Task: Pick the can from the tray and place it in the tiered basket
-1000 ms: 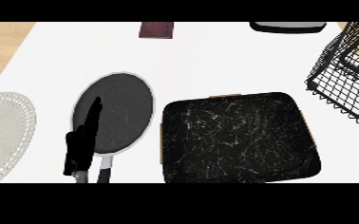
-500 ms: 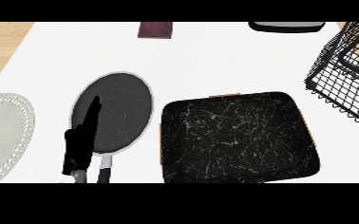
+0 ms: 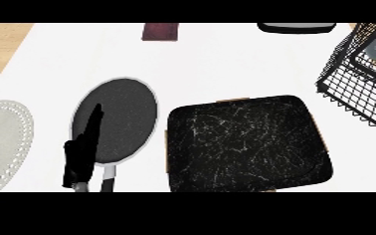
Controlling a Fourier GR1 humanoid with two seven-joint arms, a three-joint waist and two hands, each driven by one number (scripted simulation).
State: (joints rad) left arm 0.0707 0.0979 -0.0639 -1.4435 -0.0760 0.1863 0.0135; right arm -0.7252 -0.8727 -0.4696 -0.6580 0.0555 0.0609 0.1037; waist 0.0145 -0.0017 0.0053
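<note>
Left of the black marbled tray (image 3: pixel 246 139), your left hand (image 3: pixel 82 152) rests open, fingers straight, over the dark frying pan (image 3: pixel 121 117); no can shows on that tray, and the tiered basket (image 3: pixel 352 74) lies right of it.

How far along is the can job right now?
Nothing looks done: no can shows on the black tray or in the visible part of the wire basket. Nothing is in hand; the left hand rests open over a dark frying pan. Everything remains.
</note>
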